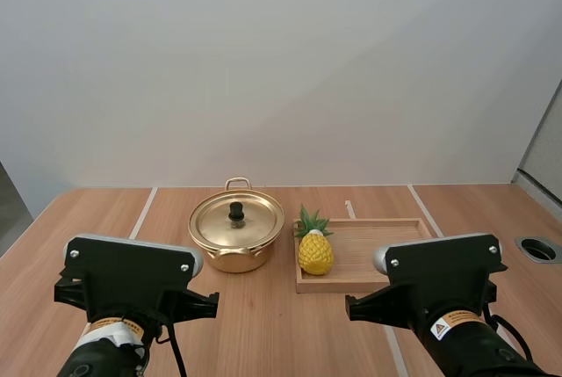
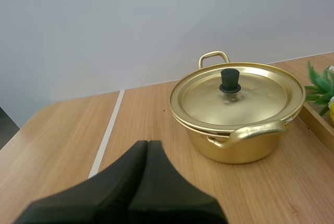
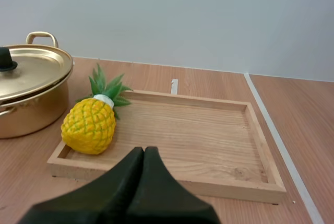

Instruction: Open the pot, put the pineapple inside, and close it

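High view, pot: we see one gold pot point(image 1: 235, 252) on the worktop point(image 1: 105, 219). Its lid point(image 1: 255, 221) is seated with the black knob point(image 1: 236, 211) on top, so we judge opening to be the step in hand.
High view, pineapple: one pineapple point(image 1: 315, 252) lies at the pot's 3 o'clock, just beside it. It sits in the 9 o'clock end of the one wooden tray point(image 1: 378, 245), crown toward 12 o'clock, probably staged there for a short carry.
Left wrist view, left hand: our left hand point(image 2: 147, 143) has its fingers pressed together on nothing. It is well short of the pot and faces it, so we judge it suited to the lid. The pot shows two handles point(image 2: 255, 131).
Right wrist view, right hand: our right hand point(image 3: 144, 150) has its fingers together and empty. It is near the tray's front rim, the pineapple beyond, so we judge it placed for the fruit.
Count: one pot, one lid, one pineapple, one tray, two hands.
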You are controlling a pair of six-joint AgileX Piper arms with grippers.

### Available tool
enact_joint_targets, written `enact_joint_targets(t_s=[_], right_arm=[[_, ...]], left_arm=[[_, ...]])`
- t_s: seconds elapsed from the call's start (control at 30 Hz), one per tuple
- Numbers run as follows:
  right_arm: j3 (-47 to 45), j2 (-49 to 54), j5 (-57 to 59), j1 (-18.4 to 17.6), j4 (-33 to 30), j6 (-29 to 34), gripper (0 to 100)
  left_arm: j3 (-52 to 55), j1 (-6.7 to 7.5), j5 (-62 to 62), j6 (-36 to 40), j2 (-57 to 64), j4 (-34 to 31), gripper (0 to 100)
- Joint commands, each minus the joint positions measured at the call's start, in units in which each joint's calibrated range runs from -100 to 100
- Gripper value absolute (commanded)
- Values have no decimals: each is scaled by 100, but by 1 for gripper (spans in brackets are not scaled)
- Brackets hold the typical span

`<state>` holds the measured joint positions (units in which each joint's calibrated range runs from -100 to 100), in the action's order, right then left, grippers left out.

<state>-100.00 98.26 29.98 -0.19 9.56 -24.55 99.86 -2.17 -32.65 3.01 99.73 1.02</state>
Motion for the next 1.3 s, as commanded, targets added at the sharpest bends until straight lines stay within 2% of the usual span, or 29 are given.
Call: enact_joint_targets(t_s=[0.0, 0.17, 0.3, 0.5, 0.83, 1.07, 1.2, 1.27], right_arm=[[0, 44, -901, -8, 135, -9, 0], [0, 44, -2216, -8, 557, -9, 0], [79, 44, -2334, -8, 639, -9, 0], [1144, 44, -2210, -8, 665, -9, 0], [2574, 44, -2196, -8, 535, -41, 0], [3454, 17, -1790, -8, 460, -41, 0], [4051, -259, -1808, -8, 513, -41, 0], [4383, -533, -1622, -8, 513, -41, 0]], left_arm=[[14, -8, 375, 61, 27, -2, 0], [14, -8, 2430, 61, 27, -2, 0], [14, -8, 4025, 50, 27, -2, 0], [-442, -8, 3872, -54, 27, -2, 0], [-2006, -8, 3600, 92, 27, -2, 0], [-3238, -8, 2964, 103, 27, 46, 0], [-3823, -8, 2934, 209, 4, 70, 0], [-4146, -8, 2547, 209, -190, 113, 0]])
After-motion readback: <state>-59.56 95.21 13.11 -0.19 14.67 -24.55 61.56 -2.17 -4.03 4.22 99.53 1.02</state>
